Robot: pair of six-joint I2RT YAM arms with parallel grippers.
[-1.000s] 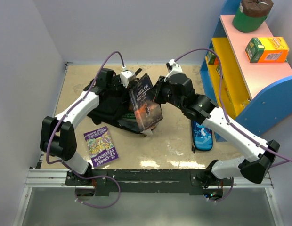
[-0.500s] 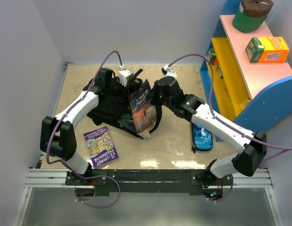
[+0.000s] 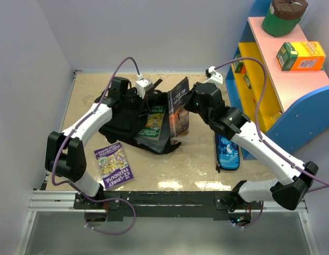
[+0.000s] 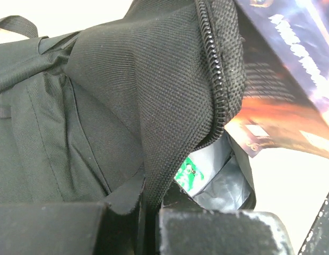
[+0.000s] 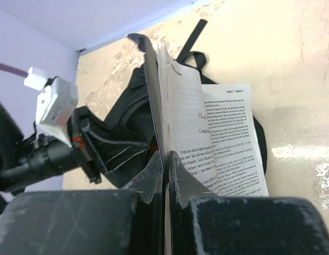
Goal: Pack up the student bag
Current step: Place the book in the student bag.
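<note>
Black bag (image 3: 119,126) by the far edge of the worktop (image 3: 201,162): my left hand (image 3: 146,99) pinches its flap, my right hand (image 3: 190,104) pinches an open book (image 3: 178,112).

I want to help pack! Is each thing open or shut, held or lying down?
student bag: unzipped, edge lifted.
left gripper: shut on the student bag's zipper edge.
dark book: pages splayed open, held upright at the bag's opening.
right gripper: shut on the dark book.
green book: lying partly inside the bag's mouth.
purple book: closed, flat on the table.
pencil case: flat on the table, looks zipped.
</note>
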